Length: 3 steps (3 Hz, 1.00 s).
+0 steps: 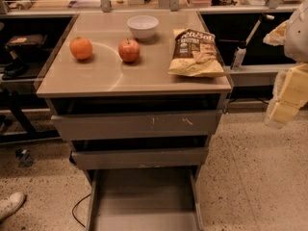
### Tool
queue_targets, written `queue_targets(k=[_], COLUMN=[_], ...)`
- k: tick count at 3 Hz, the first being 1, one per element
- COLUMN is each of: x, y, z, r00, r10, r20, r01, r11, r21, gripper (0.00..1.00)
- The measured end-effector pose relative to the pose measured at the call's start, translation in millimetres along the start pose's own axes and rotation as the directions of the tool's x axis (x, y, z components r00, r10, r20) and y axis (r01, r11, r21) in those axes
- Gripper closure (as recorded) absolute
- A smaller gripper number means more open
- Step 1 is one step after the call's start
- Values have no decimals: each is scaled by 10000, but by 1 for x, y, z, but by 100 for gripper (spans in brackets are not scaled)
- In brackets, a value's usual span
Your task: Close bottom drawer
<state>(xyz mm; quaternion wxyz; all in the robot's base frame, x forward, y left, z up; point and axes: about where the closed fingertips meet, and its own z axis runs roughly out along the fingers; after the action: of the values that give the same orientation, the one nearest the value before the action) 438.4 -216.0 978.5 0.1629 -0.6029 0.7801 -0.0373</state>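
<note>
The bottom drawer (143, 198) of the grey-beige cabinet is pulled far out toward me. Its flat floor is bare and its thin side walls run down to the lower edge of the view, where its plain front lies. My gripper (288, 96) hangs at the far right edge, pale yellow, well above the height of the top drawer. It is well to the right of the cabinet and well above the bottom drawer, touching nothing.
The top drawer (137, 124) with white scratches and the middle drawer (139, 158) stand slightly out. On the cabinet top are an orange (81, 47), an apple (129, 50), a white bowl (142, 26) and a chip bag (196, 52). A cable (77, 211) and a white shoe (10, 204) lie on the floor at the left.
</note>
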Motion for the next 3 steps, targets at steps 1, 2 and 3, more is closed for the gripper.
queue_targets(k=[1, 2, 3], x=[0, 0, 0], y=[0, 0, 0], z=[0, 0, 0], r00=[10000, 10000, 10000], r10=[0, 0, 0], r20=[0, 0, 0], r01=[0, 0, 0], r11=[10000, 10000, 10000], r21=[0, 1, 1], gripper=[0, 19, 42])
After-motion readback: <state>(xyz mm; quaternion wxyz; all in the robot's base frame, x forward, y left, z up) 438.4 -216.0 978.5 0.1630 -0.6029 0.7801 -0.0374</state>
